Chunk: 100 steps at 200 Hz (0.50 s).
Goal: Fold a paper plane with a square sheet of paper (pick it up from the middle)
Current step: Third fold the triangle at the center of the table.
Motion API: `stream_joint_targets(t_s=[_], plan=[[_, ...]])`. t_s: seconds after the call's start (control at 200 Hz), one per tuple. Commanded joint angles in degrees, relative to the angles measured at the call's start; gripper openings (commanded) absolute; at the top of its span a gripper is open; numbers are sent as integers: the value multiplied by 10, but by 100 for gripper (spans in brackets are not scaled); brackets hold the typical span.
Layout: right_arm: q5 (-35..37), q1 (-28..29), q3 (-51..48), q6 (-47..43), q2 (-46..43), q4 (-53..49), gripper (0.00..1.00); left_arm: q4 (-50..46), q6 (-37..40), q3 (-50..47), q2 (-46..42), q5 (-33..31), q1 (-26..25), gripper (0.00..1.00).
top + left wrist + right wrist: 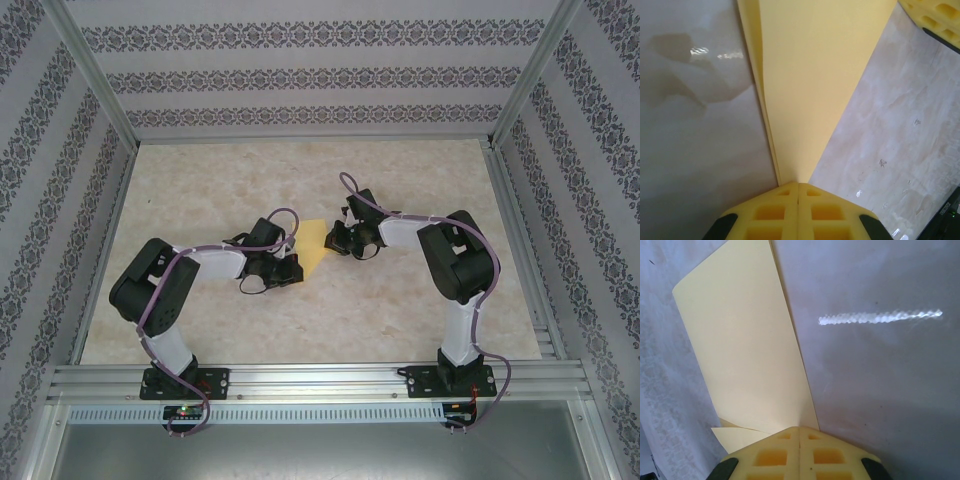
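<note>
Top view. Saw the paper [315,245] as a small yellow patch near the centre of the frame, lying on the pale worktop [400,310]. Found the left hand [296,262] at its lower left edge and the right hand [336,238] at its upper right edge, one on each side. Could not judge either grip from up there.

Left wrist view. Saw the left hand [798,192] at the bottom centre, yellow pads [775,215] pressed together without a gap and pinching the narrow end of the paper [815,75]. Traced the paper widening from that pinch up to the top edge of the frame, a second layer showing as a thin strip along its left side. Noted glossy worktop [900,130] on both sides.

Right wrist view. Saw the right hand [799,435] at the bottom centre, likewise clamped tight on the paper [745,350]. Followed the paper up and leftward to a rounded corner in the upper left. Spotted a small folded flap [735,436] poking out at the lower left, just beside the pads. Noted a bright streak of glare on the worktop [880,380] at the upper right.
</note>
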Motion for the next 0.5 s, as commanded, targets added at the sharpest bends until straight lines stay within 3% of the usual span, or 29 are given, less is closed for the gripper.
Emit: stream_joint_targets(t_s=[0.0, 0.285, 0.495], plan=[[87, -17, 3, -11, 29, -12, 0, -101, 9, -25, -8, -20, -5, 0], [66, -4, 2, 2, 3, -2, 0, -131, 29, 18, -48, -20, -6, 0], [50, 23, -30, 50, -55, 21, 0, -94, 34, 54, -77, -28, -6, 0]])
